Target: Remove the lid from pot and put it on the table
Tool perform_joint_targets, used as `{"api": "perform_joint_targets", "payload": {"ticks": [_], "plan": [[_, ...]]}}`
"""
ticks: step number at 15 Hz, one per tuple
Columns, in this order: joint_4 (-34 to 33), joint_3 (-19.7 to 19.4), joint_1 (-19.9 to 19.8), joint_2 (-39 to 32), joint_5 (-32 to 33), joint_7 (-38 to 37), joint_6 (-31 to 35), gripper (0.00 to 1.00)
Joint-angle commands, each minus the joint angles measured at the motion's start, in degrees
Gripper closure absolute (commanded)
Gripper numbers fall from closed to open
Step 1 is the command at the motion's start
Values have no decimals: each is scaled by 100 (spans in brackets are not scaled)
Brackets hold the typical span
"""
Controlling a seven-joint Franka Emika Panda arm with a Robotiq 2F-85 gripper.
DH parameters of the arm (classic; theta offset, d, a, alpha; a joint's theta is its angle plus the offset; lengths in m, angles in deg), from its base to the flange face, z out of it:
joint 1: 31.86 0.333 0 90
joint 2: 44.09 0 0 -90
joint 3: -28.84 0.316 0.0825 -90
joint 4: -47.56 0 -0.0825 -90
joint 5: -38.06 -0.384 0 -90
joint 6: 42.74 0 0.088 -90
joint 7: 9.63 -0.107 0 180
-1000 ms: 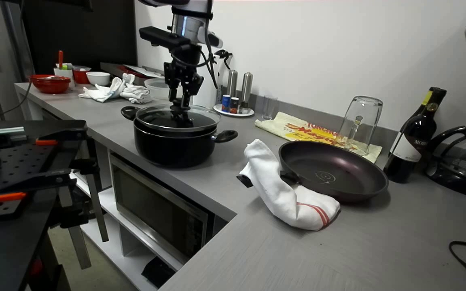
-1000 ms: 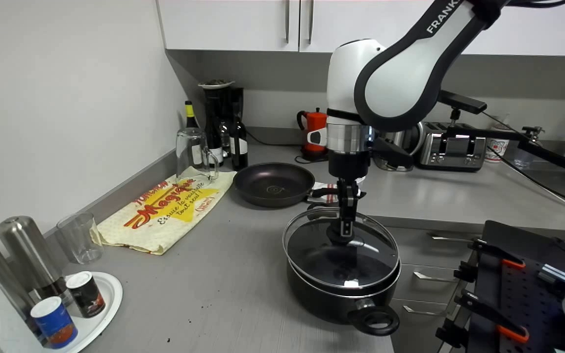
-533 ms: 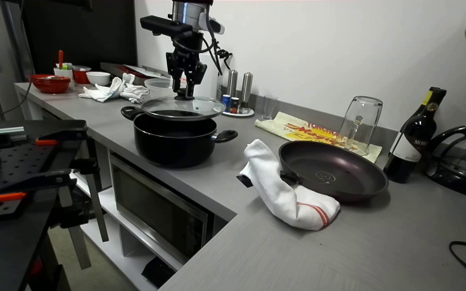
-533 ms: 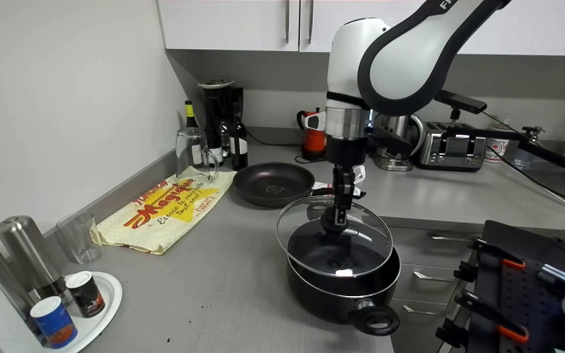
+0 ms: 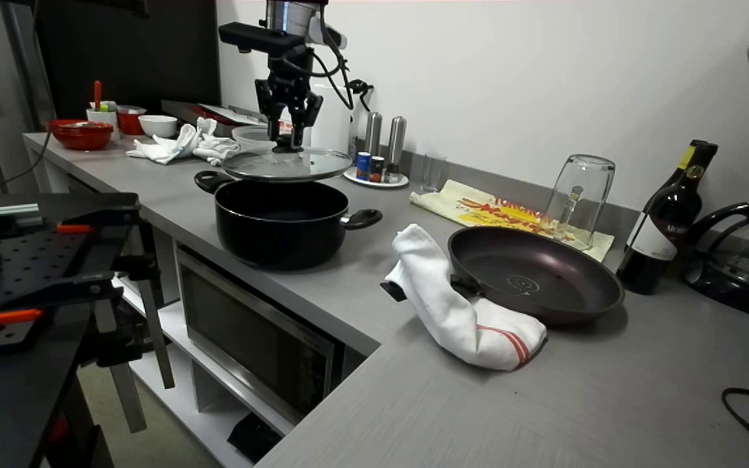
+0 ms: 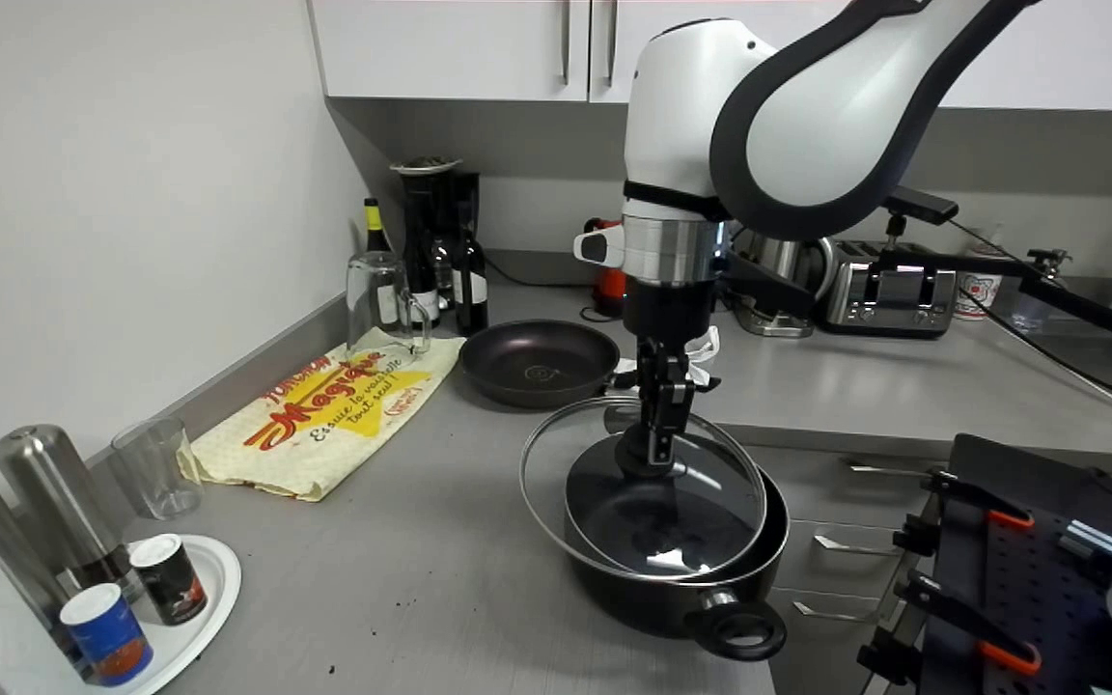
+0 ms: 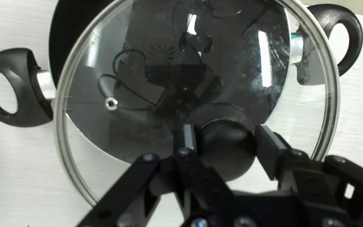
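Above the pot (image 5: 280,231), our pincer (image 7: 226,141) grips the lid (image 6: 645,492); we judge removal underway. Next: traverse clear; lower to worktop (image 6: 450,550).

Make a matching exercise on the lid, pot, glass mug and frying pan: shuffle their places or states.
1. lid
2. pot
3. glass mug
4. frying pan

A. on the counter, partly beneath the lid
B. partly hidden by a white towel in an exterior view
C. held up, its knob between the fingers
D. standing on a printed cloth

Pairs: 1-C, 2-A, 3-D, 4-B
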Motion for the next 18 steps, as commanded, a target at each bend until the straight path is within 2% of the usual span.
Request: {"api": "perform_joint_targets", "payload": {"ticks": [1,7,18], "plan": [[-239,105,165,63,246,2,-111,76],[-789,244,329,-244,511,54,-93,76],[-2463,497,498,-1667,933,146,-331,76]]}}
